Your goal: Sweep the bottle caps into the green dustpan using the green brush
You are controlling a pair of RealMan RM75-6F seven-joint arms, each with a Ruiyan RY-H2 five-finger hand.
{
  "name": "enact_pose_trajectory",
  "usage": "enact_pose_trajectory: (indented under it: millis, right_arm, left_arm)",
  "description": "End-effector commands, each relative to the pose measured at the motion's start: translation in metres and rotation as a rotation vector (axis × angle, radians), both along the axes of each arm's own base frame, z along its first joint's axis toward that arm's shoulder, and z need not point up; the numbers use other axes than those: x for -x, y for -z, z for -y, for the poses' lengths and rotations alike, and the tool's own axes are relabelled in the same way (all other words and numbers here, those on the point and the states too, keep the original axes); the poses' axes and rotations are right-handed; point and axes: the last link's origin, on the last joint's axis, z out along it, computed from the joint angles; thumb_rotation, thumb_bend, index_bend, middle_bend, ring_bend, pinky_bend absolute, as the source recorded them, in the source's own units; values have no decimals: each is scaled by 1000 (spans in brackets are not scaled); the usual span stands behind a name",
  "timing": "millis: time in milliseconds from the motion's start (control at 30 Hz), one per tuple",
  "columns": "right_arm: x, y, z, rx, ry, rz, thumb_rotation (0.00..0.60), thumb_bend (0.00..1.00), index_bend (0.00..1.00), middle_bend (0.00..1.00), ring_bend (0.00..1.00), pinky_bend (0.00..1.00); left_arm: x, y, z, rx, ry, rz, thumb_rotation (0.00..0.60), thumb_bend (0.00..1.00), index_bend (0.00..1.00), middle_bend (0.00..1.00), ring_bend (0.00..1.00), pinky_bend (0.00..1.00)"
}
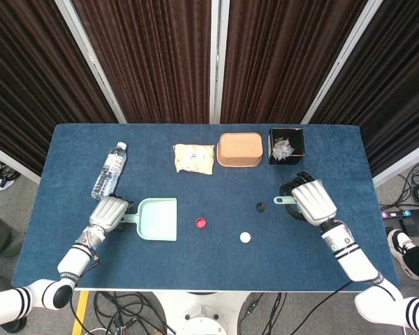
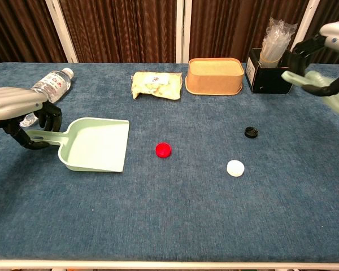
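My left hand [image 1: 107, 213] [image 2: 18, 110] grips the handle of the green dustpan [image 1: 158, 220] [image 2: 96, 145], which lies flat at the table's left with its mouth toward the caps. A red cap [image 1: 201, 223] [image 2: 163, 149] sits just right of the pan. A black cap [image 1: 260, 206] [image 2: 251, 132] and a white cap [image 1: 245, 237] [image 2: 235, 167] lie further right. My right hand [image 1: 311, 202] [image 2: 327, 39] holds the green brush [image 1: 285, 201] [image 2: 313, 82] by its handle, above the table right of the black cap. The bristles are mostly hidden by the hand.
A clear water bottle [image 1: 109, 170] [image 2: 48, 86] lies behind the left hand. Along the far edge are a snack packet [image 1: 194, 158] [image 2: 156, 84], a tan bowl [image 1: 240, 150] [image 2: 214, 75] and a black box of plastic wrappers [image 1: 286, 146] [image 2: 271, 70].
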Motion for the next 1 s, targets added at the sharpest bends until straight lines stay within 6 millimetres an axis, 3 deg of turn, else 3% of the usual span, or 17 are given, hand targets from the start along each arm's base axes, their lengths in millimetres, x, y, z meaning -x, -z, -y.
enact_pose_trajectory:
  millis: [33,533,1000]
  right_arm:
    - [-6,28,9,-99,-28,42,600,524,695,667,344,219]
    - [-26,90,36,-250,-136,185,600,600,748,688,344,221]
    - [-66,133,21,-397,-136,466,600,612,755,692,344,222]
  left_arm:
    - [-5,-1,-5,14,5,6,600,382,516,516,404,292]
    - [-19,7,-14,36,32,-16,600,381,516,517,404,292]
    - [-39,17,-15,72,85,-34,600,382,517,519,404,292]
